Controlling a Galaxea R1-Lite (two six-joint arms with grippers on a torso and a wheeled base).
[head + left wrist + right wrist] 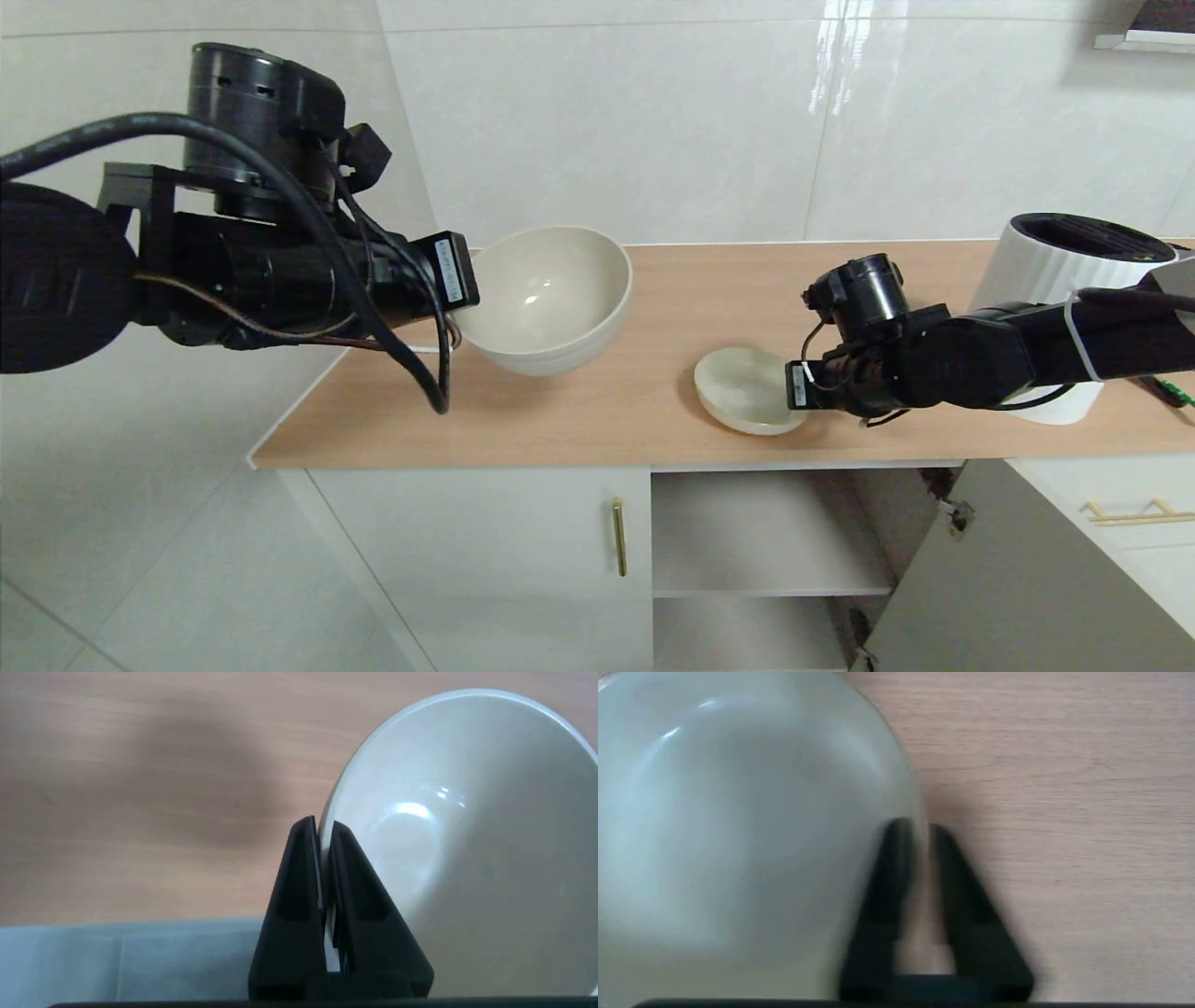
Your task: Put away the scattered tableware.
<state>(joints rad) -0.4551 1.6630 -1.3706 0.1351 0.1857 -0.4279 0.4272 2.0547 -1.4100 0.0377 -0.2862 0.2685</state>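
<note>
A large cream bowl (546, 299) hangs tilted above the left part of the wooden counter (653, 420). My left gripper (464, 313) is shut on its near rim. In the left wrist view the two fingers (301, 859) pinch that rim, with the cream bowl (467, 840) beyond them. A small pale bowl (747, 387) sits tilted on the counter near the front edge. My right gripper (800, 387) clamps its right rim. In the right wrist view the right gripper (917, 845) straddles the rim of the small bowl (738, 831), one finger inside and one outside.
A white ribbed container (1074, 280) stands on the counter behind my right arm. Below the counter a cabinet is open, showing a shelf (761, 532), and its door (980, 579) swings out to the right. A closed door with a gold handle (617, 537) lies left of it.
</note>
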